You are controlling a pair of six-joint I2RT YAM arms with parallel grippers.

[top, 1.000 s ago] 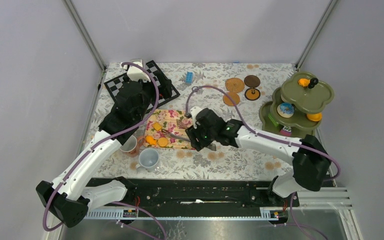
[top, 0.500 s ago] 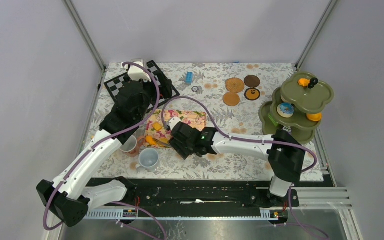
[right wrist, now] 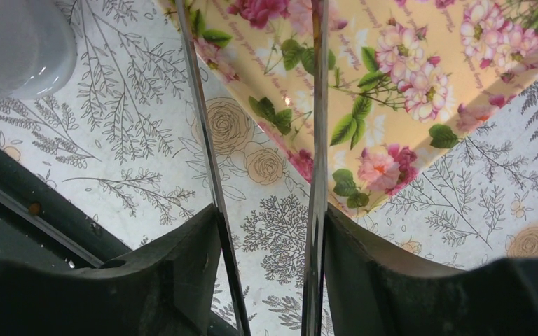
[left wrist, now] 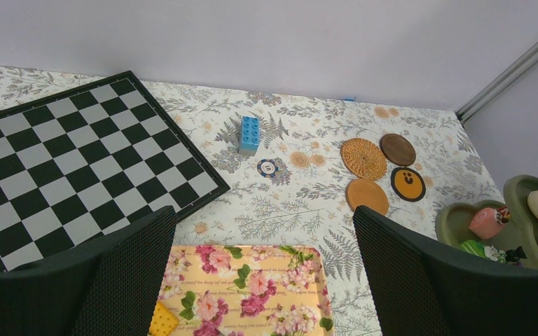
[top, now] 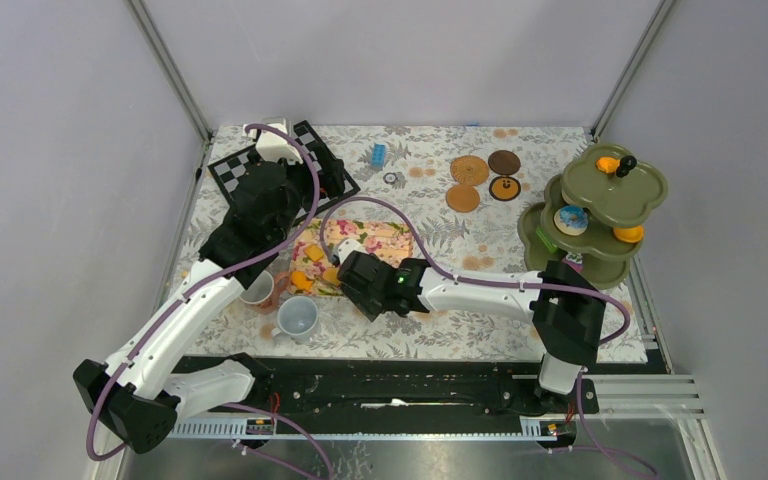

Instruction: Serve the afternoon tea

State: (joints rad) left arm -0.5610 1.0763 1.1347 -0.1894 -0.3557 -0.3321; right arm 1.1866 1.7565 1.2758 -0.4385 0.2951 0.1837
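Observation:
My right gripper [top: 357,280] [right wrist: 270,241] is shut on the metal tongs [right wrist: 317,119], whose two arms point left over the near edge of the floral mat [top: 370,238]. Small orange and yellow pastries [top: 305,281] lie at the mat's left end, just past the tongs. Two mugs stand near the mat's front left corner. My left gripper [top: 268,205] [left wrist: 265,231] is open and empty above the mat's far left part; a yellow pastry [left wrist: 162,320] shows below it. Round coasters [top: 469,169] [left wrist: 363,157] lie at the back.
A checkerboard [top: 230,165] [left wrist: 63,154] lies at the back left, with a blue block [top: 378,153] [left wrist: 249,134] beside it. A green tiered stand [top: 650,190] with several pastries stands at the right edge. A mug's rim [right wrist: 10,49] shows beside the tongs.
My right gripper has carried the tongs a little leftward over the mat, close to the pastries. The left arm has not moved.

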